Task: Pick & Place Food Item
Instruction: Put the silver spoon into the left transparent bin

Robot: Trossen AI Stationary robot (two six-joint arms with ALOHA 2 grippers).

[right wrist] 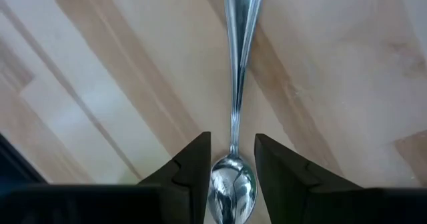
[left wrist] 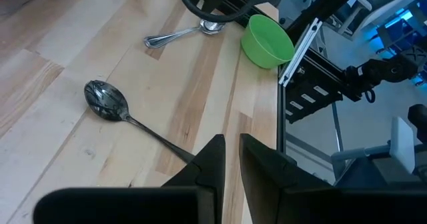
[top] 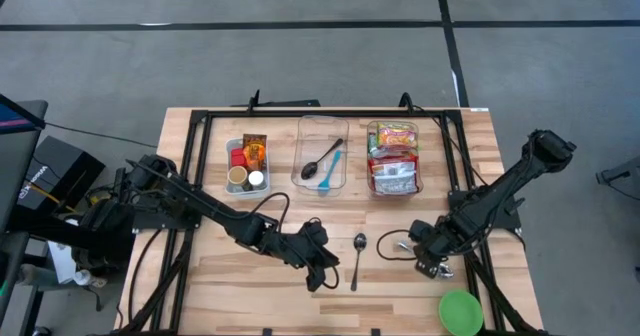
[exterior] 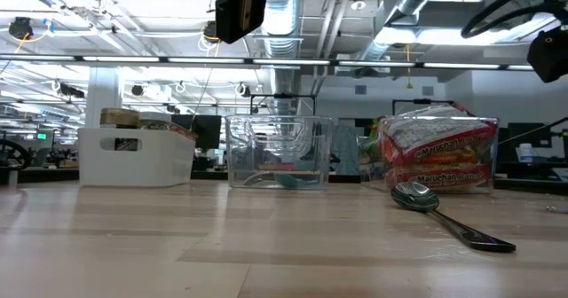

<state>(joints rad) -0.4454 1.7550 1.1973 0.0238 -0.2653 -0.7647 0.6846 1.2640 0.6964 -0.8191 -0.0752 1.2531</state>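
So the food packets (top: pixel 392 162) (exterior: pixel 437 150) are sitting packed in the clear bin (top: pixel 370 181) at the back right of the wooden table (top: pixel 240 296), and neither arm is touching them. Just left of that is another clear bin (top: pixel 305 126) with a black spoon (top: pixel 322 159) and a blue spoon (top: pixel 329 170) in it. Further left there's a white bin (top: pixel 231 156) (exterior: pixel 133 160) with small jars and a packet.

Out front, the right gripper (top: pixel 428 258) (right wrist: pixel 232 159) is down low over a metal spoon (top: pixel 393 244) (left wrist: pixel 179 35) (right wrist: pixel 237 64). Its jaws are parted with the spoon's bowl sitting right between them and the handle pointing away. Can't tell if the fingers (right wrist: pixel 195 164) actually press on it.

The left gripper (top: pixel 322 269) (left wrist: pixel 231 159) is near the front middle of the table. Its jaws are pretty much pressed together with just a thin slit, holding nothing. A second metal spoon (top: pixel 358 257) (exterior: pixel 444 213) (left wrist: pixel 107 101) lies flat just beside it, and the handle end runs up to the fingertips (left wrist: pixel 212 159).

A green bowl (top: pixel 461 312) (left wrist: pixel 267 41) sits at the front right corner, near the right gripper.
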